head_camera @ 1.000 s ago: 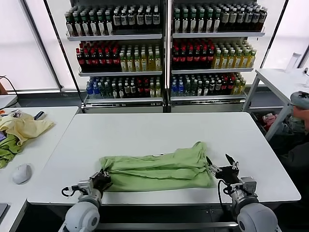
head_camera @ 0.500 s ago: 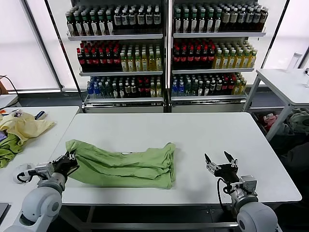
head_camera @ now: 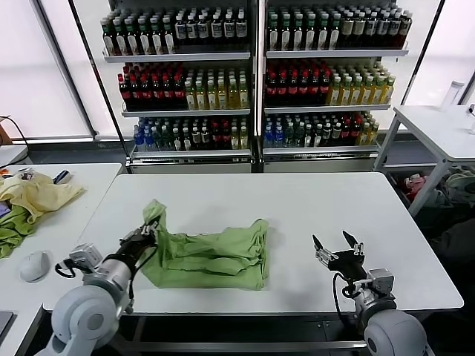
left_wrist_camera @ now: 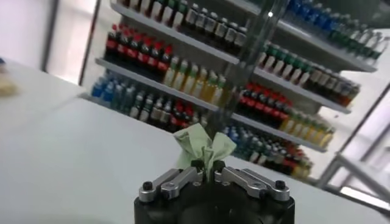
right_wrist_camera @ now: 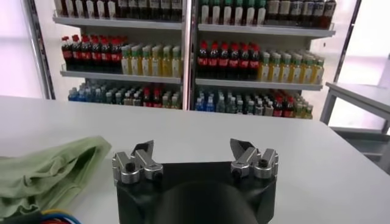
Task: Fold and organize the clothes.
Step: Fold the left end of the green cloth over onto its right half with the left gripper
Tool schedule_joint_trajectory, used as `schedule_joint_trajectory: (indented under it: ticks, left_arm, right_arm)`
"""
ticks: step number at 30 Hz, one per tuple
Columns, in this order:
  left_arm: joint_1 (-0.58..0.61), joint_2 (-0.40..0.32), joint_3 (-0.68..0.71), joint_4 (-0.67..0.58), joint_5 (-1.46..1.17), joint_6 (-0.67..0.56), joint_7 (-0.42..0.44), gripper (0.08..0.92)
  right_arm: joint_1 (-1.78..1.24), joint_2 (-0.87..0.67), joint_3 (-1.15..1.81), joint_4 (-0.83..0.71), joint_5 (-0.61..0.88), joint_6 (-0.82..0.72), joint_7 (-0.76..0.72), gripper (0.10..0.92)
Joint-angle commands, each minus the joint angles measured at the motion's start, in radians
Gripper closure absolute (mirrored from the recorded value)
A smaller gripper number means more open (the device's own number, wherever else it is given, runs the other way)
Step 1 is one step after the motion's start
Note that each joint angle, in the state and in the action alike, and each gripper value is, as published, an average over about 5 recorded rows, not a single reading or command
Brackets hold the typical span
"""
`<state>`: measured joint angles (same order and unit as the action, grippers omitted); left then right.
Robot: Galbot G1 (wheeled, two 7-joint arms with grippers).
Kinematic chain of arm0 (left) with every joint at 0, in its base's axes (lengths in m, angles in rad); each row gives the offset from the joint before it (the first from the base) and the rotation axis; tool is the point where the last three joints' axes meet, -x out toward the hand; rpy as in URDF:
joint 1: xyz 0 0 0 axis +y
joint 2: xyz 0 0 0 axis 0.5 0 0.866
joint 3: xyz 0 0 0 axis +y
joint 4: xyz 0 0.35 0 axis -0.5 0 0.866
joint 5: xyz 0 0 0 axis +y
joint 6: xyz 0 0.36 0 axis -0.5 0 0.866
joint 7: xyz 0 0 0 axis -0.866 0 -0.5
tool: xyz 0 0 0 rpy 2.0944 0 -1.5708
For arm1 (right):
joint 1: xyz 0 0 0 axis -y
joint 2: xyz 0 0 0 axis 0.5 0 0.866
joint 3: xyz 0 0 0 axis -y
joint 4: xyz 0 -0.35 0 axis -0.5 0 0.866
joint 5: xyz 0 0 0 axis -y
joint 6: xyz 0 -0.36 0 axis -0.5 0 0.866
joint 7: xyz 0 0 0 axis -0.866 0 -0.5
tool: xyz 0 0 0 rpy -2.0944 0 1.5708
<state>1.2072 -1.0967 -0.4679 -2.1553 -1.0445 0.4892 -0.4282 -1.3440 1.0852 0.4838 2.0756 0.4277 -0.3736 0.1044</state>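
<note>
Left end of shirt lifted and carried inward — fold under way.

Your left gripper (head_camera: 145,236) is pinched on the polo shirt (head_camera: 215,256), whose left edge was out by the table's (head_camera: 297,200) left side half a second ago and is now raised over the bunched body at centre-left. Right gripper (head_camera: 338,248) waits off the cloth, fingers spread wide.

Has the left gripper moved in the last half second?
Yes. The left gripper, shut on the polo shirt, went from the table's left edge inward toward its middle, folding the cloth.
</note>
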Motion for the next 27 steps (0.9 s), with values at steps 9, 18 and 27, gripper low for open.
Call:
schedule_joint_trajectory:
  ticks: [9,18,27]
  left_arm:
    - [-0.213,-0.195,0.382,0.198,0.091,0.014,-0.042,0.867]
    - [-0.268,-0.213,0.451,0.239,0.149,0.05,0.005,0.85]
    - [-0.239,-0.148,0.425,0.114,0.092,0.065,0.035,0.613]
  right_arm:
    - [0.017,-0.002,-0.01,-0.012,0.004,0.002,-0.001,0.203]
    - [0.029,0.004,-0.012,-0.026,0.006,0.005,-0.002,0.203]
    - [0.05,0.002,-0.024,-0.043,0.008,0.004,-0.002,0.203]
